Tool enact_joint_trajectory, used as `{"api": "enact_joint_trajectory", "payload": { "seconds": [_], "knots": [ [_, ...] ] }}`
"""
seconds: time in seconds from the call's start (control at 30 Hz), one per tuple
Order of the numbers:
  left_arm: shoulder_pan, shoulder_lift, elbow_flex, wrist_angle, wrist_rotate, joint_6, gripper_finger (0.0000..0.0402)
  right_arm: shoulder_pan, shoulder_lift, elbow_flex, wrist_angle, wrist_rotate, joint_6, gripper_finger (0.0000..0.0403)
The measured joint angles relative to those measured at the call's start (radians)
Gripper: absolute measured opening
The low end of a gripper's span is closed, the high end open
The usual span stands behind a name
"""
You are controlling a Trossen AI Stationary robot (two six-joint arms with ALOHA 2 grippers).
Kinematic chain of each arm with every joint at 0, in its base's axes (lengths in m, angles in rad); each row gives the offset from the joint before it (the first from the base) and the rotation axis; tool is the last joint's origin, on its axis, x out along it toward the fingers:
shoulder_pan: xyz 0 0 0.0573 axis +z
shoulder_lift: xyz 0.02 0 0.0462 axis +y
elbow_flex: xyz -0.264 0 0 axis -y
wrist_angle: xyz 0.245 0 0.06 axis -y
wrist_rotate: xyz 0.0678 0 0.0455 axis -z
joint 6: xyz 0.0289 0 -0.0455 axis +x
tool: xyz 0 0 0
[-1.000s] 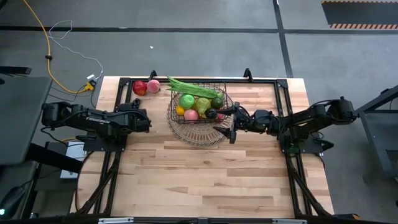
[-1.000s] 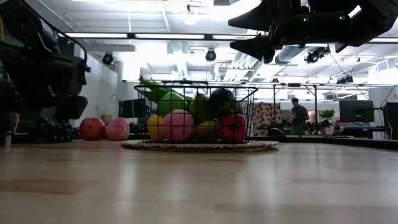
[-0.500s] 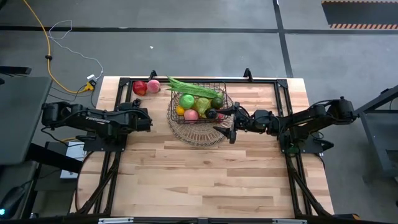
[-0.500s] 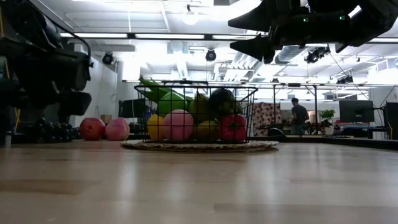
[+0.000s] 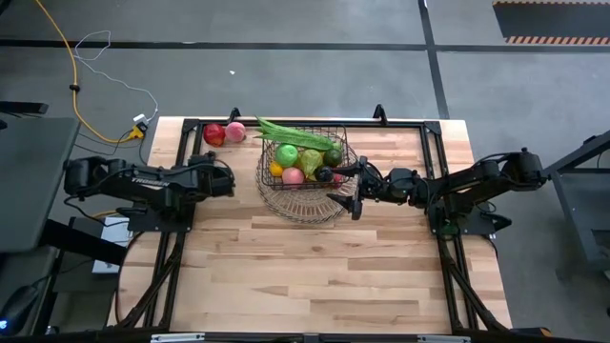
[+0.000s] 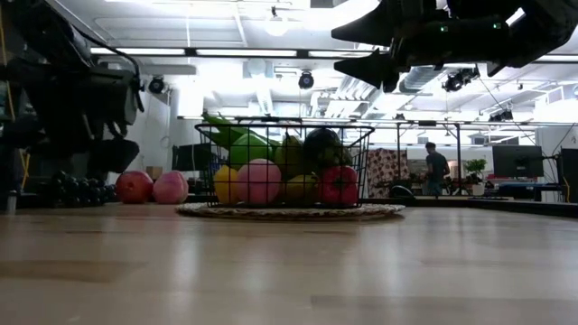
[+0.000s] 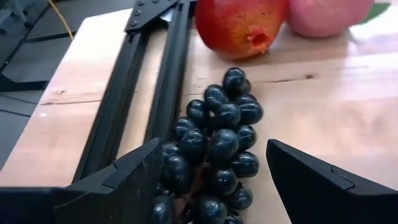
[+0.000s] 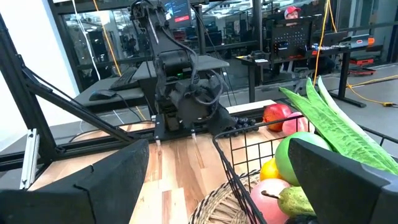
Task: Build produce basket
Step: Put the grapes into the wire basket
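Grapes, a dark purple bunch, lie on the worktop between the parted fingers of the left tool, which grips nothing. Just beyond them sit a red pomegranate and a pink fruit. Farther off stands the basket, filled with produce; the right tool, fingers spread and empty, hovers at its far side.

**Butcher-block table and what rests on it**

A pale wooden butcher-block table edged by black metal rails carries everything. Near its far middle lies a round, shallow woven-wire dish — the dark rectangular wire-mesh basket stands on it. Toward the far left corner sit a red pomegranate and a pink apple, touching each other. Just beside them lies a bunch of dark purple grapes — directly on the wood.
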Motion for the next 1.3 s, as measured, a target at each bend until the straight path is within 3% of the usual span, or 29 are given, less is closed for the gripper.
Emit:
{"api": "enact_joint_trajectory", "payload": {
  "seconds": [0.27,0.5,0.77,1.3],
  "knots": [
    [0.129,0.000,0.000,0.217,0.037,0.311,0.0275,0.000,0.000,0.000,0.000,0.012,0.000,0.0374],
    [0.229,0.000,0.000,0.286,0.064,0.448,0.0270,0.000,0.000,0.000,-0.003,0.013,-0.001,0.0374],
    [0.305,0.000,0.000,0.365,0.132,0.578,0.0251,0.000,0.000,0.000,-0.003,0.014,0.007,0.0374],
    [0.387,0.001,0.000,0.382,0.226,0.691,0.0250,0.000,0.000,0.000,-0.003,0.014,0.008,0.0374]
  ]
}}
